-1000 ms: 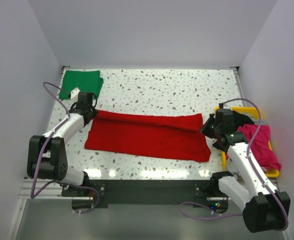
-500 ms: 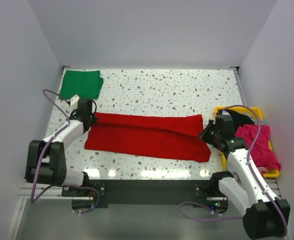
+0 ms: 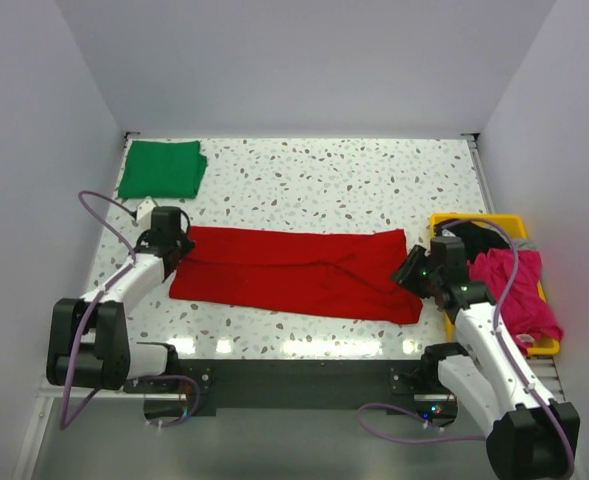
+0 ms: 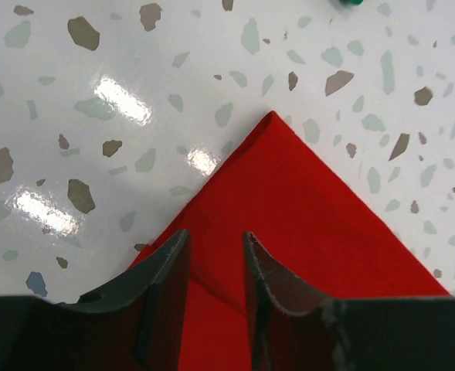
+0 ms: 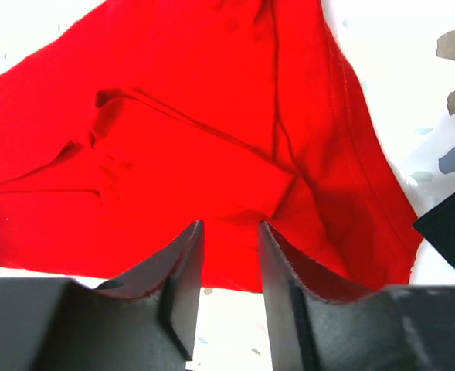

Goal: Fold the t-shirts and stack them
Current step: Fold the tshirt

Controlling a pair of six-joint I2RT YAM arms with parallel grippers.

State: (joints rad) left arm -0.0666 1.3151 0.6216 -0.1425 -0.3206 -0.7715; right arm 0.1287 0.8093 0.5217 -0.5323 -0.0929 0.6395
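Note:
A large red t-shirt lies folded into a long flat band across the front of the speckled table. A folded green t-shirt rests at the far left corner. My left gripper hovers over the red band's left corner, jaws open with red cloth lying flat beneath and between the fingers. My right gripper stands over the band's right end, also open, above wrinkled red cloth. Neither holds the cloth.
A yellow tray sits at the right edge, holding a magenta garment and a black garment close behind my right arm. White walls enclose the table on three sides.
Both grippers went from shut on the red t-shirt's ends to open, letting the cloth lie flat. Both arms shifted slightly toward the near edge.

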